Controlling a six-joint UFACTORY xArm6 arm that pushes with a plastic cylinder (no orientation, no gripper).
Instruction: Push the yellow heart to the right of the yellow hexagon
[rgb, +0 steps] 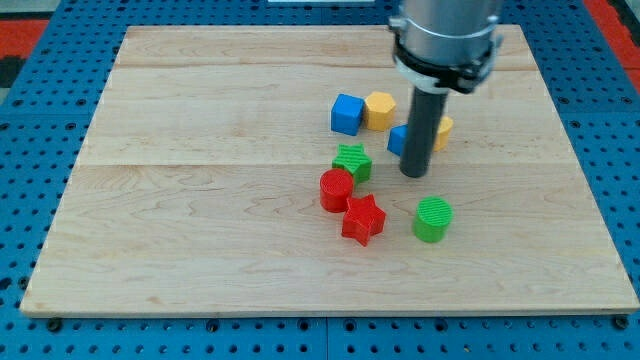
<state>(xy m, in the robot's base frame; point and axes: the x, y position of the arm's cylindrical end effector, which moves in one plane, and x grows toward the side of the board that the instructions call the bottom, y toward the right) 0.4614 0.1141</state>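
The yellow hexagon (379, 109) sits right of the board's middle, touching a blue cube (346, 114) on its left. The yellow heart (444, 129) is right of the hexagon, mostly hidden behind my rod. A second blue block (398, 139) is also partly hidden by the rod, just left of it. My tip (414, 174) rests on the board just below those two blocks, right of the green star (352, 161).
A red cylinder (336, 189) and a red star (363, 219) lie below the green star. A green cylinder (432, 219) stands below my tip. The wooden board (200, 200) lies on a blue pegboard surface.
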